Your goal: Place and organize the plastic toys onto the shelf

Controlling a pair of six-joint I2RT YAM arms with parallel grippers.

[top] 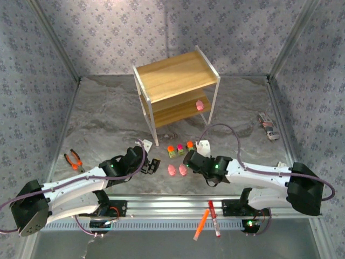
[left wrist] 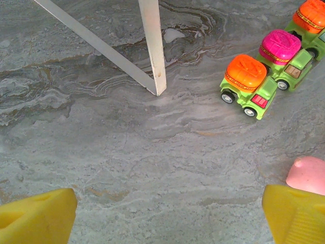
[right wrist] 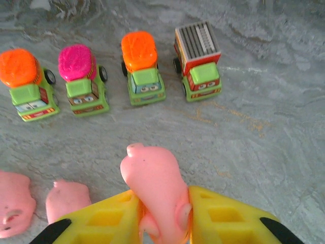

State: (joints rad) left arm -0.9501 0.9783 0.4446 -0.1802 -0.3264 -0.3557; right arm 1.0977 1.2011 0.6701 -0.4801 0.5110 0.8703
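Note:
My right gripper (right wrist: 162, 206) is shut on a pink pig (right wrist: 152, 180), held just above the table in front of the truck row. Four yellow-green trucks stand side by side: orange top (right wrist: 28, 84), pink top (right wrist: 81, 79), orange top (right wrist: 142, 66), grey top (right wrist: 198, 61). Two more pigs (right wrist: 15, 208) (right wrist: 68, 201) lie to the left of the held one. Another pig (top: 200, 104) sits on the lower board of the shelf (top: 175, 81). My left gripper (left wrist: 167, 218) is open over bare table, near the shelf leg (left wrist: 152, 46) and left of the trucks (left wrist: 249, 84).
Orange-handled pliers (top: 73, 158) lie at the left of the table. An orange marker (top: 201, 224) and a red marker (top: 214, 218) rest on the front rail. A small striped object (top: 267, 125) lies at the far right. Patterned walls enclose the table.

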